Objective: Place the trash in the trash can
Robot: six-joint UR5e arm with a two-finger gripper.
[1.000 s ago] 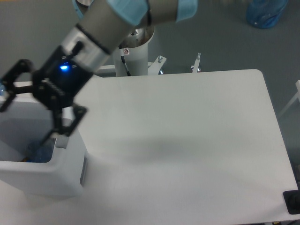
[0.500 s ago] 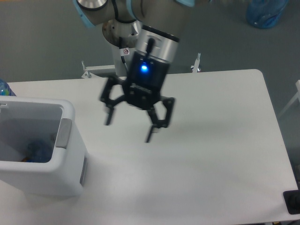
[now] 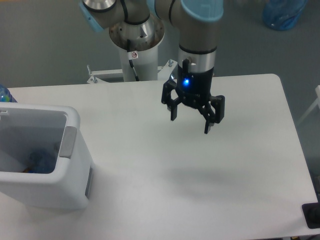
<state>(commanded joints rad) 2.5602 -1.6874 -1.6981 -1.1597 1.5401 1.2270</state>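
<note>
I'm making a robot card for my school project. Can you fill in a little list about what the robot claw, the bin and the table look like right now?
gripper: black two-finger gripper with a blue light, open, holding nothing, up above the middle of the table
trash can: large white boxy plastic bin with a grey handle plate, at the table's left edge
inside the bin: something bluish lies at the bottom; too dim to tell exactly what
table: white table with rounded corners; no trash visible on its top
arm: grey arm with light blue joints, reaching down from the top

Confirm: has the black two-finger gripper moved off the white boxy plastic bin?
Yes. The black two-finger gripper has swung right, away from the white boxy plastic bin, and now hangs open above the white table.
</note>
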